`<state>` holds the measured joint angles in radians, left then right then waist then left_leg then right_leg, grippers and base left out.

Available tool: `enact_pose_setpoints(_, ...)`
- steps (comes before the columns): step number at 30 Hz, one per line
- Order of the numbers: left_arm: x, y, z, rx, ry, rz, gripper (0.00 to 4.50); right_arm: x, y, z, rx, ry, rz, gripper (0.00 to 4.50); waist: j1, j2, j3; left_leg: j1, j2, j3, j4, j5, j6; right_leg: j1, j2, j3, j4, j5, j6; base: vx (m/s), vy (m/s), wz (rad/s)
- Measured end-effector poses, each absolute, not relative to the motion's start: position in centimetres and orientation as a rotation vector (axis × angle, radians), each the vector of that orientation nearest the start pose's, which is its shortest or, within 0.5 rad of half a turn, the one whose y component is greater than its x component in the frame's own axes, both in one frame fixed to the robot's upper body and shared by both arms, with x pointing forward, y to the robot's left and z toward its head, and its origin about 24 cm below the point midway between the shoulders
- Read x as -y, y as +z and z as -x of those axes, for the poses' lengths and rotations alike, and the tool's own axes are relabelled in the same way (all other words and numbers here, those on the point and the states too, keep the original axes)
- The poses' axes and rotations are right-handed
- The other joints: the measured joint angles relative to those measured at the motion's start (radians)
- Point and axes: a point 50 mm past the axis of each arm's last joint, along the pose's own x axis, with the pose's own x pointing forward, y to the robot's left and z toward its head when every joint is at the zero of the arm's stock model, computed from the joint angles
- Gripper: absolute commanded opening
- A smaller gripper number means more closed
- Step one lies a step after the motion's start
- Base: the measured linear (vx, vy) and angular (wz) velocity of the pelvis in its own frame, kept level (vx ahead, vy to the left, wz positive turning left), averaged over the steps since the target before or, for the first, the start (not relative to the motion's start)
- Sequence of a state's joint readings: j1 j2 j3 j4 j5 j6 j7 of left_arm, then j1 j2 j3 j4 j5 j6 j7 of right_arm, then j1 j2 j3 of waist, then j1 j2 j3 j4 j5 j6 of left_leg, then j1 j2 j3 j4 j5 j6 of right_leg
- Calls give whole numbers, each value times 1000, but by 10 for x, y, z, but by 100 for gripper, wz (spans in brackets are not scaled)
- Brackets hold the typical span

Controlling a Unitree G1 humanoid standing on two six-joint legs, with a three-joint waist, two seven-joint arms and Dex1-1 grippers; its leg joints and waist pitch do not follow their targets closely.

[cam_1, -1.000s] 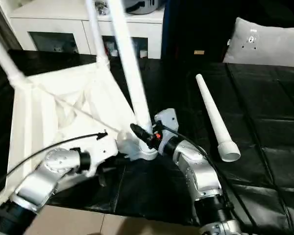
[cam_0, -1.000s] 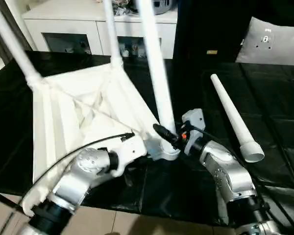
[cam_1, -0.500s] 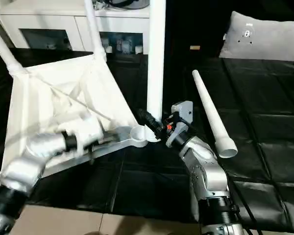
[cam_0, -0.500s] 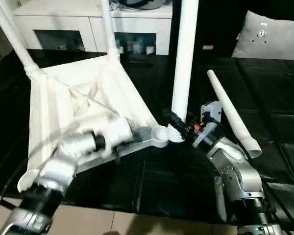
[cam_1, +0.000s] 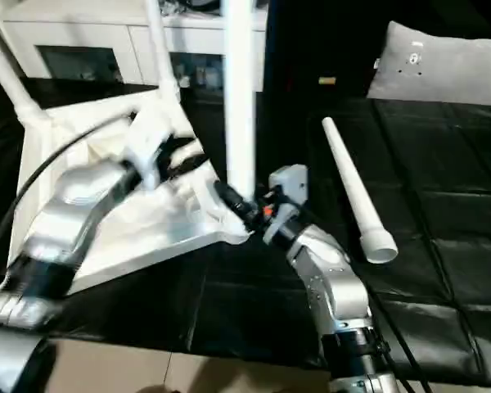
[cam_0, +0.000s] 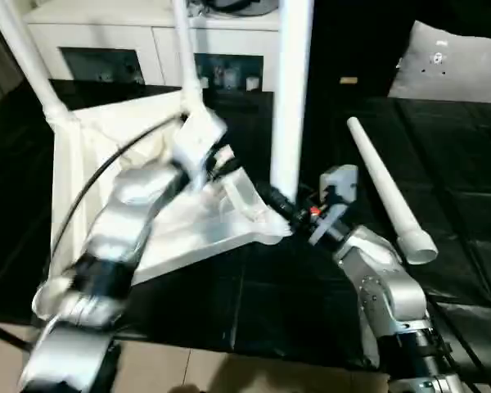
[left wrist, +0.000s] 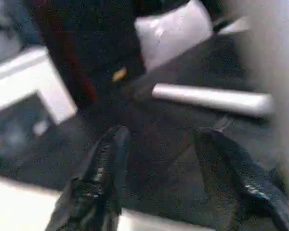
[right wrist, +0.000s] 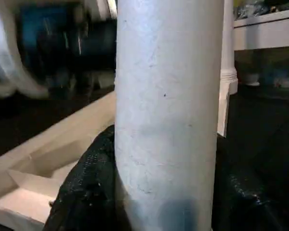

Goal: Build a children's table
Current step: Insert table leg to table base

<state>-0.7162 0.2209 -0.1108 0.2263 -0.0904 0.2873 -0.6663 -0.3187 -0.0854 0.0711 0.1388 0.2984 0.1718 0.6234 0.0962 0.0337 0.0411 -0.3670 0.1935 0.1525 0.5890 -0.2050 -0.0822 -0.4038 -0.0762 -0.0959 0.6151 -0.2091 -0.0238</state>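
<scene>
The upturned table top (cam_0: 106, 188) lies on the black bench (cam_0: 458, 188) with legs rising from it. The right pincer (cam_0: 280, 205) grips the upright leg (cam_0: 290, 90) near its base. A loose leg (cam_0: 389, 201) lies beside it.

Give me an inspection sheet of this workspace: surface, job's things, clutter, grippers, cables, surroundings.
Surface: black-covered work surface, creased.
Job's things: white plastic square table top lying ribbed underside up, two white legs standing at its far corners; a third white tapered leg upright at the near corner; a fourth loose white leg lying apart.
Clutter: nothing seen.
Grippers: right gripper shut on the third leg; left gripper open, empty.
Cables: black cable along left arm.
Surroundings: white cabinet, grey cushion.
</scene>
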Motion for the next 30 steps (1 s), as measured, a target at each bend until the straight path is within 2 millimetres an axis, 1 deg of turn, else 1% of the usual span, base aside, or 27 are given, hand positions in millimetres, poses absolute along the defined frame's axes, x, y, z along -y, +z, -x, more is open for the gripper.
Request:
enact_pose_setpoints(1, -87, 173, -345, 113, -876, -251, 279, 97, 85, -298, 34, 797, -166, 191, 1, 0, 0, 0, 0, 0, 0, 0, 1, 0, 0, 0, 0, 0, 0, 0, 0, 0)
enact_pose_setpoints(3, -80, 177, -341, 127, -915, -233, 286, 99, 86, -299, 33, 792, -142, 191, 2, 0, 0, 0, 0, 0, 1, 0, 1, 0, 0, 0, 1, 0, 0, 0, 0, 0)
enact_pose_setpoints(4, -74, 180, -336, 138, -961, -223, 286, 99, 85, -299, 30, 790, -135, 191, 2, 0, 0, 0, 0, 0, 1, 0, 1, 0, 0, 0, 1, 0, 0, 0, 0, 0)
enact_pose_setpoints(5, -70, 182, -332, 152, -1000, -215, 300, 100, 85, -299, 29, 789, -129, 191, 2, 0, 0, 0, 0, 0, 1, 0, 1, 0, 0, 0, 1, 0, 0, 0, 0, 0)
enact_pose_setpoints(6, -66, 185, -327, 169, -1032, -212, 300, 100, 85, -299, 30, 787, -125, 191, 3, 0, 0, 0, 0, 0, 1, 0, 1, 0, 0, 0, 1, 0, 0, 0, 0, 0)
enact_pose_setpoints(8, -65, 190, -323, 183, -1063, -192, 326, 101, 86, -299, 38, 786, -118, 191, 1, 0, 0, 1, 0, 0, 2, 0, 1, 0, 0, 0, 3, 0, 0, 0, 0, 0)
enact_pose_setpoints(9, -66, 190, -322, 185, -1067, -192, 329, 102, 86, -299, 40, 784, -114, 191, 0, 0, 0, 1, 0, 0, 2, 0, 0, 0, 0, 0, 3, 1, -1, 0, 0, 0)
enact_pose_setpoints(11, -71, 189, -319, 184, -1077, -192, 334, 103, 84, -298, 37, 783, -107, 191, -4, 0, 0, 2, 1, 0, 2, 0, 0, 0, 0, 0, 4, 1, -1, 0, 0, 0)
enact_pose_setpoints(12, -72, 188, -319, 181, -1082, -191, 355, 103, 83, -298, 32, 781, -106, 191, -4, 0, 0, 2, 1, 0, 2, 1, 0, 0, 0, 0, 4, 1, -1, 0, 0, 0)
enact_pose_setpoints(13, -74, 187, -318, 176, -1084, -192, 355, 103, 82, -298, 25, 777, -105, 191, -4, 0, 0, 2, 1, 0, 3, 1, 1, 0, 0, 0, 4, 2, -1, 0, 0, 0)
enact_pose_setpoints(14, -75, 186, -318, 173, -1082, -195, 369, 103, 81, -298, 19, 773, -102, 191, -4, 0, 0, 1, 1, 0, 3, 2, 1, 0, 0, 0, 4, 2, -1, 0, 0, 0)
enact_pose_setpoints(17, -78, 183, -318, 158, -1086, -212, 392, 105, 76, -299, -3, 748, -95, 191, -5, 0, 0, 1, 0, 0, 4, 2, 2, 0, 0, 0, 4, 3, 0, 0, 0, 0)
enact_pose_setpoints(18, -79, 181, -318, 155, -1083, -215, 392, 106, 76, -300, -7, 741, -95, 191, -4, 0, 0, 1, 0, 0, 4, 2, 2, 1, 0, 0, 4, 3, 0, 0, 0, 0)
enact_pose_setpoints(21, -89, 168, -318, 99, -1052, -250, 416, 107, 75, -301, -17, 724, -90, 191, -8, 0, 0, 1, 0, 0, 4, 2, 2, 0, 0, 0, 5, 3, 0, 0, 0, 0)
enact_pose_setpoints(25, -114, 151, -318, 17, -984, -302, 447, 119, 74, -304, -24, 666, -80, 191, -9, 1, 0, 2, 0, 0, 4, 2, 1, 0, 0, 0, 5, 3, 0, 0, 0, 0)
enact_pose_setpoints(28, -127, 139, -318, -45, -944, -321, 450, 124, 73, -306, -28, 637, -80, 191, -8, 0, 0, 2, 0, 0, 4, 3, 1, 0, 0, 0, 5, 3, 0, 0, 0, 0)
enact_pose_setpoints(30, -132, 130, -317, -84, -930, -328, 450, 125, 72, -306, -33, 631, -80, 191, -7, 0, 0, 2, 0, 0, 4, 3, 1, 0, 0, 0, 6, 3, 0, 0, 0, 0)
